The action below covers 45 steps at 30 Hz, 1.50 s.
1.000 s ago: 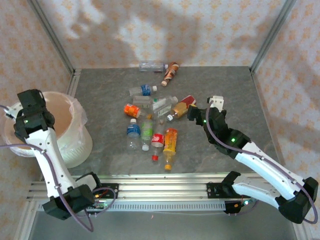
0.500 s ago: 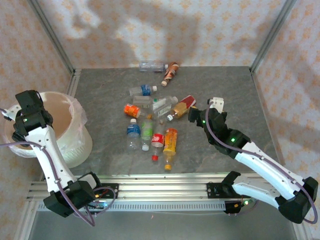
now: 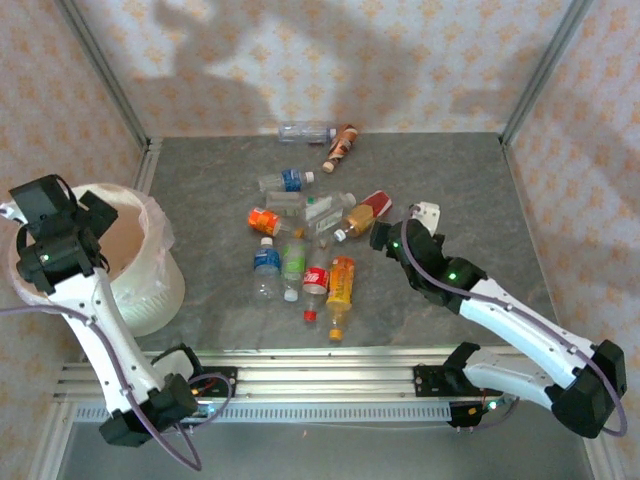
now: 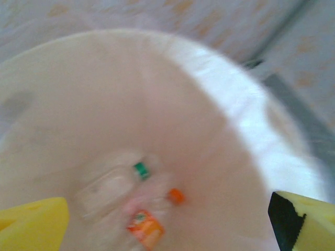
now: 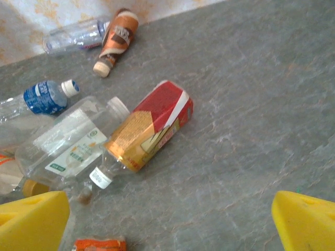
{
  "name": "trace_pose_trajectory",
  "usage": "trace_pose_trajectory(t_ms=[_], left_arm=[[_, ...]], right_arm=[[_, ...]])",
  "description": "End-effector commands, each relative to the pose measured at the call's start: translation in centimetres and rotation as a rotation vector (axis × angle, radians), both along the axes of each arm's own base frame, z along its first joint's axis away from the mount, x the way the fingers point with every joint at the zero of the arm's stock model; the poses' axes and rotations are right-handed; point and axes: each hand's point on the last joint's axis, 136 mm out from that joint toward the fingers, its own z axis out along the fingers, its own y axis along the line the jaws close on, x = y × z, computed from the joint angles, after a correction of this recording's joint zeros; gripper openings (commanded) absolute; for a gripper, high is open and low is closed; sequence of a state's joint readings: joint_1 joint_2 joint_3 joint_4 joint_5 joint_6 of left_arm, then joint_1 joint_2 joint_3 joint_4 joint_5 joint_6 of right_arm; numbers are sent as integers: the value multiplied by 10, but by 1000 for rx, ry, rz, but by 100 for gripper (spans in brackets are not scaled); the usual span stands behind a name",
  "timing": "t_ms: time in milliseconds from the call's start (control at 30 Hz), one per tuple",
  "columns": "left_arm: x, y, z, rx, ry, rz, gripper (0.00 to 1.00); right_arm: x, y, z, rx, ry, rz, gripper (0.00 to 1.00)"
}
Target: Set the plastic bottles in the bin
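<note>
Far left: a large round white bucket lined with a pinkish-white plastic bag [image 3: 150,285] stands at the left edge, close to the left arm and well apart from the litter. The left pincer [image 4: 167,230] hangs over its mouth looking in at a slant, its yellow pads [image 4: 31,225] spread wide with nothing between them. It is released, and placed so that anything let go falls inside the rim. On the bag's floor lie, as far as the blur allows, a clear bottle with a green cap [image 4: 112,183] and an orange-labelled bottle [image 4: 145,228], so part of the job reads as done. Centre: the small plastic drink bottles not yet binned [image 3: 300,255] lie on their sides in a loose cluster on the grey stone-patterned worktop [image 3: 450,170], several touching. A clear unlabelled bottle [image 3: 305,130] and a brown-labelled bottle [image 3: 342,145] lie apart by the far wall. Right: the right pincer [image 3: 385,235] hovers well above the worktop at the cluster's right fringe, spread and empty. The red-and-gold labelled bottle [image 5: 149,130] lies ahead of it, white cap toward the camera, touching a clear white-labelled bottle [image 5: 68,141]. Judgement: that outermost bottle is the likely pick, since it is nearest and its right flank is free. The bucket stands on the opposite side, so a long carry looks necessary.
</note>
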State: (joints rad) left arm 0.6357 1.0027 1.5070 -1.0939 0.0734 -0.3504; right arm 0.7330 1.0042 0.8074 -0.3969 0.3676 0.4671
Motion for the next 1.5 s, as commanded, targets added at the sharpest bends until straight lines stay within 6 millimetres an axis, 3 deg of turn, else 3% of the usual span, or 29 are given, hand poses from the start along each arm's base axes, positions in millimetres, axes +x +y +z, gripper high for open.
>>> trace_pose_trajectory(t_ms=[0,133,300,467,633,767,867,1033,1133,1300,1367,1467], left_arm=[[18,-42,47,-26,-238,-201,100],[35,-113,90,-107,-479,-535,99],[38,-166,92,-208,-541,-709,99],[49,-201,55,-340,-490,-798,99],[67,-252,12,-391,-368,-917,99],[82,-293,-16,-302,-238,-973,99],[95,-307,-39,-250,-127,-950,99],[109,-306,-88,-171,73,-840,100],[111,-293,-120,-115,169,-768,100],[109,-256,-183,0,397,-647,100],[110,-258,-211,-44,475,-684,97],[113,-278,-241,-93,525,-787,96]], right_arm=[[-4,13,-20,80,71,12,99],[-11,45,-46,186,192,110,99],[-26,74,-76,303,364,168,97],[-36,88,-107,301,508,174,93],[-31,89,-115,277,524,144,89],[-30,102,-121,282,565,178,88],[-28,108,-122,298,565,185,88],[-9,102,-104,278,469,138,89],[-1,91,-100,221,436,82,91],[3,84,-88,229,383,56,95],[3,79,-82,217,362,49,99],[2,72,-76,199,337,46,99]])
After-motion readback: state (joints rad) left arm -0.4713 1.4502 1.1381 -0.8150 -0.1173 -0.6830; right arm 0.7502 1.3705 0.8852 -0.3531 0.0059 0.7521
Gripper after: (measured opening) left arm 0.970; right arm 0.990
